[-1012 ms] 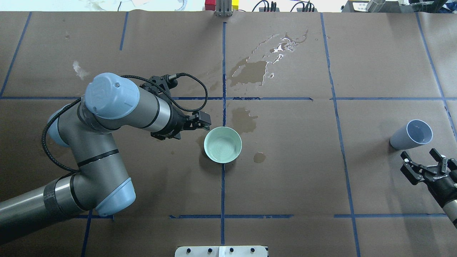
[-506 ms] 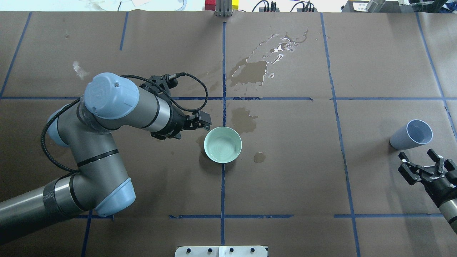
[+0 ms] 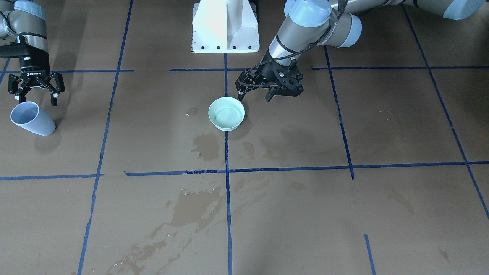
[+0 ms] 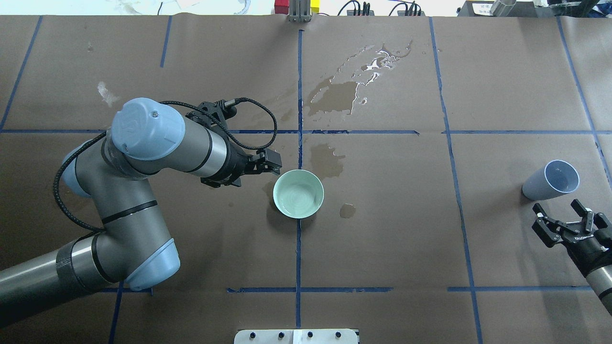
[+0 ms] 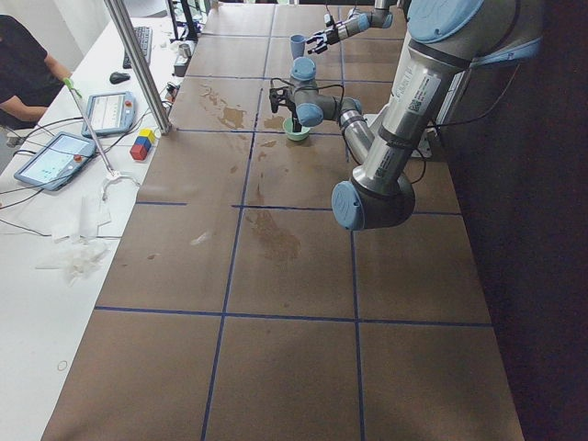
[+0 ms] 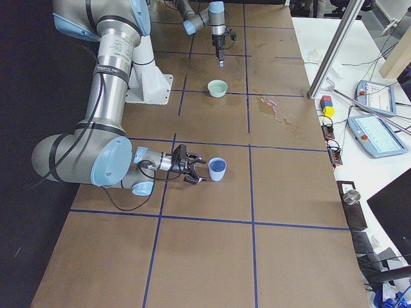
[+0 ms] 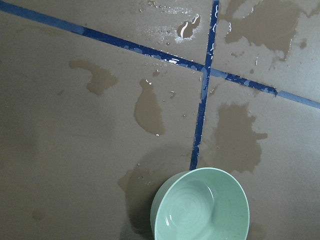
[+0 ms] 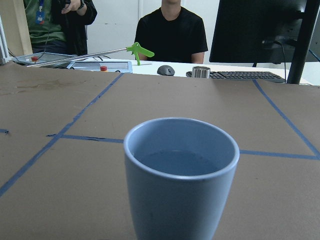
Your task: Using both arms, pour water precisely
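A pale green bowl sits at the table's centre, with what looks like a shallow pool of water in it. My left gripper hovers open and empty just beside the bowl's rim. A grey-blue cup stands at the right end, and water shows inside it. My right gripper is open a short way in front of the cup, not touching it.
Wet stains and a glinting spill mark the brown paper beyond the bowl. The white pedestal stands at the robot's side. People sit past the far table edge with tablets and a keyboard.
The right gripper has drifted slightly down, staying open near the cup. The left arm has shifted very slightly; bowl and cup have not moved.
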